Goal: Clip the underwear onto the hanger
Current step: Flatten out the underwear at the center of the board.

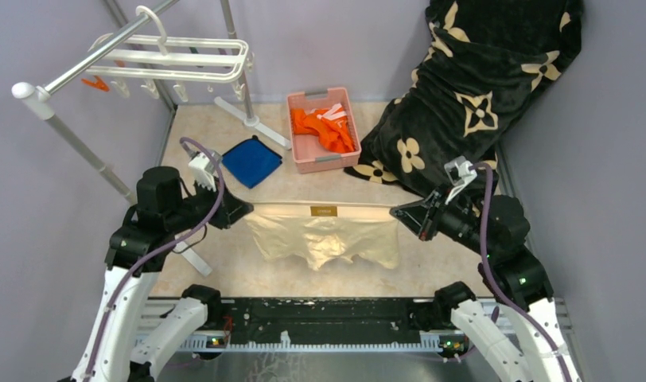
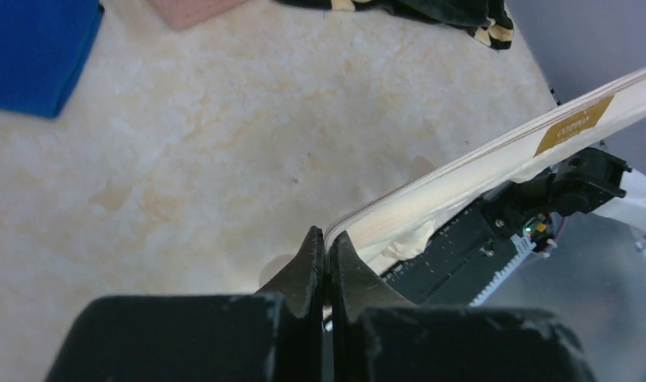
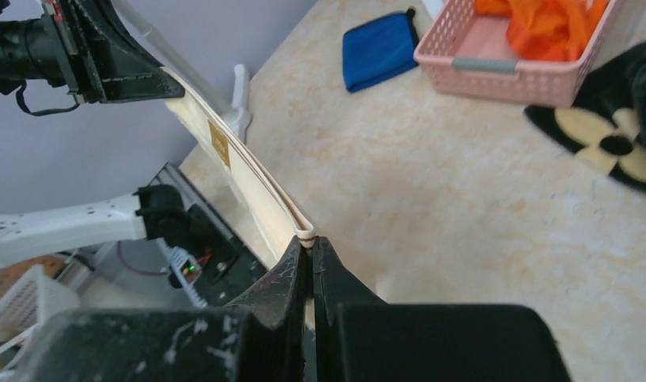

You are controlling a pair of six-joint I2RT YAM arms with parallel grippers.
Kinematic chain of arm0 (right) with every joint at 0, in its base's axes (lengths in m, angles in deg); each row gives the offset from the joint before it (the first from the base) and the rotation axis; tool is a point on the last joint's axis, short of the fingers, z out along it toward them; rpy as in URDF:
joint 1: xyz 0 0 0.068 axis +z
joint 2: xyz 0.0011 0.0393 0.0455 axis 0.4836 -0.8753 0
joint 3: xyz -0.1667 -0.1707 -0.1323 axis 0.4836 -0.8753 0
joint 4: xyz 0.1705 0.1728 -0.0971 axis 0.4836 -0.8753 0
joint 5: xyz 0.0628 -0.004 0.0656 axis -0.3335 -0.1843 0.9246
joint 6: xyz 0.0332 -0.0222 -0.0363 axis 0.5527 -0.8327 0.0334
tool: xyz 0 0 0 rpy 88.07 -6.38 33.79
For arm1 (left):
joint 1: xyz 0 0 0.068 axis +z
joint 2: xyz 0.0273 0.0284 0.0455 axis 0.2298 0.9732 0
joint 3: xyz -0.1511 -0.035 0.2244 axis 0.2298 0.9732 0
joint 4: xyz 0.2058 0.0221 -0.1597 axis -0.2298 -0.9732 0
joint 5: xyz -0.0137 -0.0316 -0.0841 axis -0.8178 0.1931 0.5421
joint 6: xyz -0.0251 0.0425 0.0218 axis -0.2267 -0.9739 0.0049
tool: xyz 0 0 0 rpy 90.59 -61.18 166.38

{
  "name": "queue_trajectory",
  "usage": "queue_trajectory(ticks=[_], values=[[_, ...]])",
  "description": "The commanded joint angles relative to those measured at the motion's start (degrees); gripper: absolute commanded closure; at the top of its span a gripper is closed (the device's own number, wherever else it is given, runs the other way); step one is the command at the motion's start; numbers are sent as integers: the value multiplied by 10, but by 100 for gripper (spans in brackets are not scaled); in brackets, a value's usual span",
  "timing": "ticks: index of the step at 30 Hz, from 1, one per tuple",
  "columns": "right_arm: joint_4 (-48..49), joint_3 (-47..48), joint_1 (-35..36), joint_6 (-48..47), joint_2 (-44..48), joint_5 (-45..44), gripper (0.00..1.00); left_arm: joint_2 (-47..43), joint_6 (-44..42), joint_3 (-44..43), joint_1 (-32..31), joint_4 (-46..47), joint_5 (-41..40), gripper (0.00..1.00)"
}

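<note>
aloft, underwear [image 1: 324,232] stretched between pincers

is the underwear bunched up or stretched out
The underwear is stretched out: its waistband runs straight and taut between the left gripper and the right gripper, each shut on one end.

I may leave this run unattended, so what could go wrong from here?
1. The left gripper and right gripper pinch only the end edges of the pale peach fabric underwear; either end might slip.
2. The white plastic bar-frame hanger hangs far back left; on the way, the sagging fabric could snag the blue folded cloth.
</note>
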Motion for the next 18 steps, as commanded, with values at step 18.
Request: queue_trajectory(ticks=[18], values=[[372,-280,-8,104,-232,-210,100,256,161,227,-3,457,-83,100]])
